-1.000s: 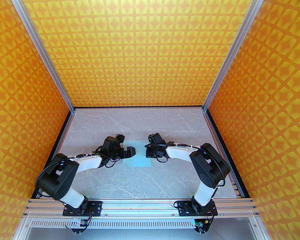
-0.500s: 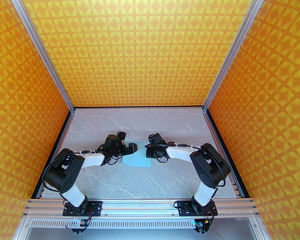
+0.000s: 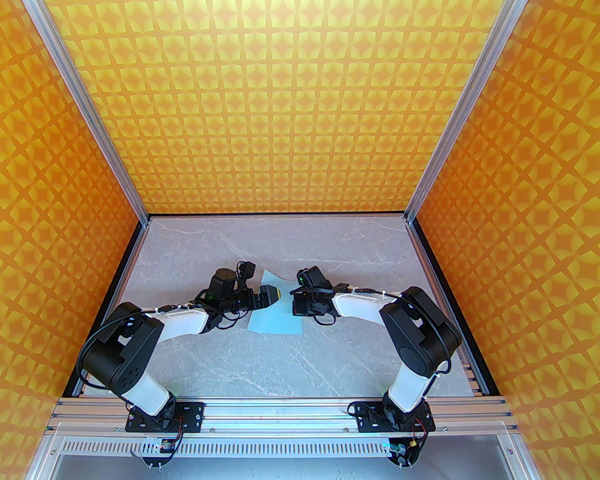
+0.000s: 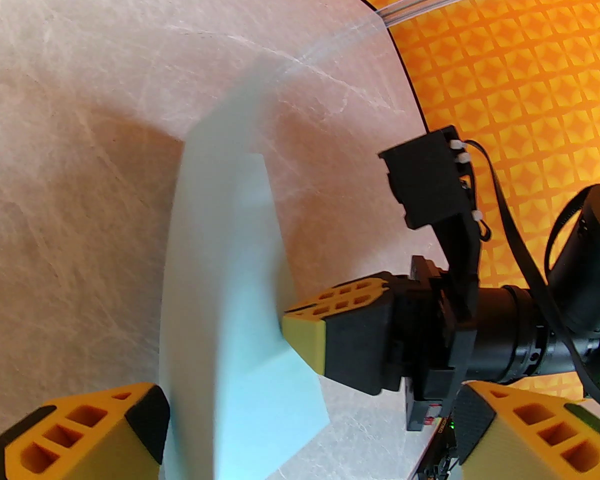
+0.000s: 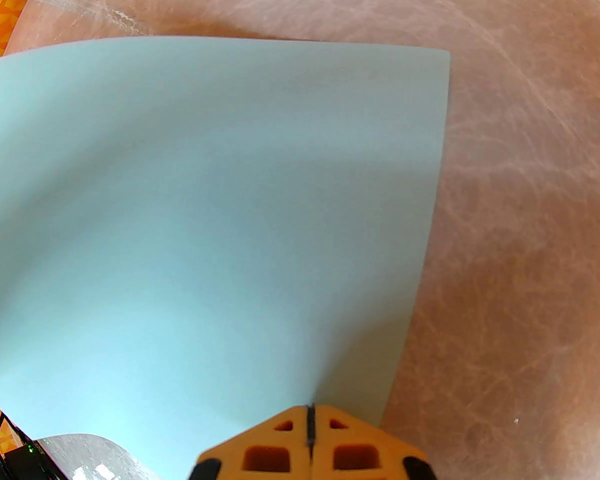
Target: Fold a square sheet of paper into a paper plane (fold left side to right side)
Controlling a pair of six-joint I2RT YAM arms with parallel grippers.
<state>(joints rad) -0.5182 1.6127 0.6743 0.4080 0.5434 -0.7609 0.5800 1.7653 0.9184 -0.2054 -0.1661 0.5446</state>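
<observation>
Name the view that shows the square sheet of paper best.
The right wrist view: the square sheet of paper spreads broad and close there, edges and a corner clear. The left wrist view shows it slanted and curled; the top external view shows it small, partly hidden.

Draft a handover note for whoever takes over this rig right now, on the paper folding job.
Left tool: open, with the raised left side of the sheet between its fingers, unclamped.
Right tool: shut, tip pressing the sheet's right edge onto the table.
Sheet: mid-table, left side lifted and curling, right side flat.
Done: left side raised, no crease visible.
Left: bring it over to the right edge, crease, then the remaining plane folds.
</observation>
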